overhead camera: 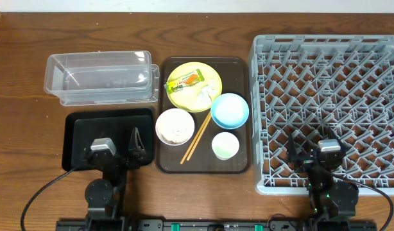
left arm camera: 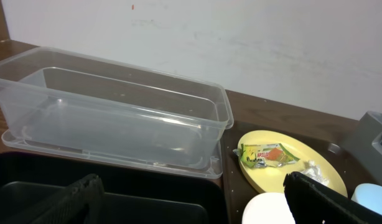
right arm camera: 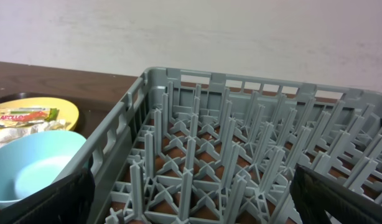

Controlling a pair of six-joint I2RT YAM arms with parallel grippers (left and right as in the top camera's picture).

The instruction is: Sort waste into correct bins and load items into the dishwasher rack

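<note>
Two grippers sit at the near edge of the table, both with jaws spread wide and holding nothing. The left gripper (overhead camera: 117,154) hangs over the shallow black tray (overhead camera: 78,128). The right gripper (overhead camera: 310,157) hangs over the near edge of the grey dishwasher rack (overhead camera: 325,64). Seen from overhead, the snack wrapper (overhead camera: 185,80) lies between 1 and 2 o'clock from the left jaws and about 10 o'clock from the right jaws. That makes the left arm clearly the nearer one. The wrapper rests flat on the yellow plate (overhead camera: 213,77), at the far end of the brown serving tray (overhead camera: 239,168). Its long axis runs from roughly 8 o'clock to 2 o'clock, so it points almost along the line of reach from the left jaws. The jaws would likely need to turn to close across its narrow width. Crumpled white tissue (overhead camera: 203,96) sits touching or just beside the wrapper's near side on the same plate. The white bowl (overhead camera: 175,126) lies between the left jaws and the plate, so a high approach looks safer. The clear tub (overhead camera: 97,77) stands near 12 o'clock from the left jaws, just left of the plate.
</note>
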